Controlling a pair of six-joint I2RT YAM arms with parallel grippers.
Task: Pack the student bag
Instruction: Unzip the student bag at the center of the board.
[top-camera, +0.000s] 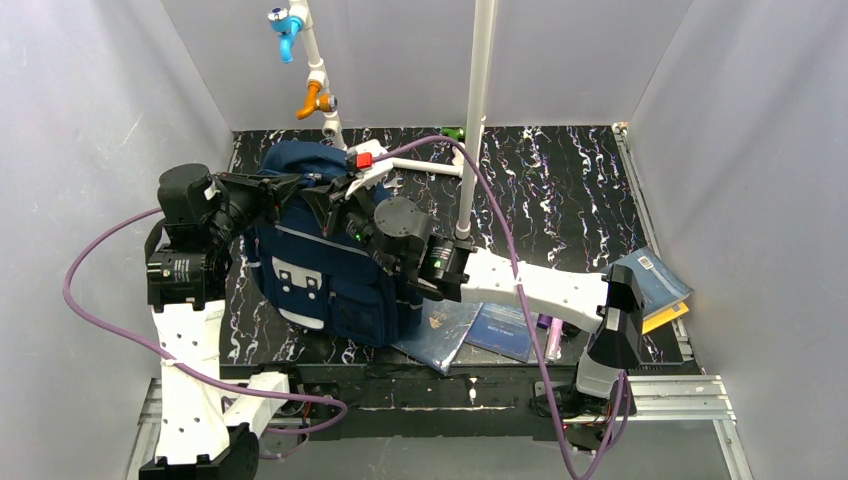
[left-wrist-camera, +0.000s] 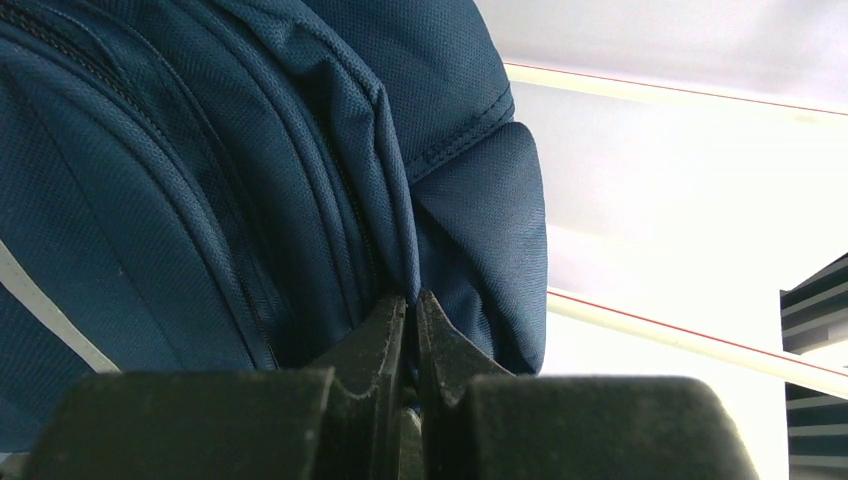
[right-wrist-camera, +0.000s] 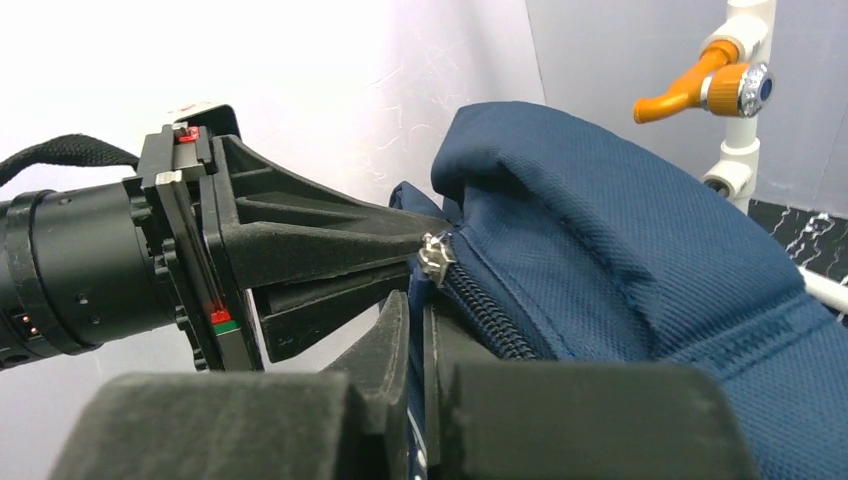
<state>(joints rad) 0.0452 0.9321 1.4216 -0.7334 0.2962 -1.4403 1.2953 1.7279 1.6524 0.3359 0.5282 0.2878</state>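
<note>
The student bag, navy with thin grey stripes, stands upright at the left-centre of the black marbled table. My left gripper is shut on a fold of the bag's fabric near its top, beside a zip line. My right gripper comes from the right and is shut on a strip of blue fabric at the bag's top edge, just below the silver zip slider. The zip teeth run away to the right. The left gripper shows in the right wrist view, pinching the bag right at the slider.
Dark blue books lie flat by the bag's right, with another blue book, a pink pen, and more books at the right edge. A white pole and pipes with blue and orange taps stand behind.
</note>
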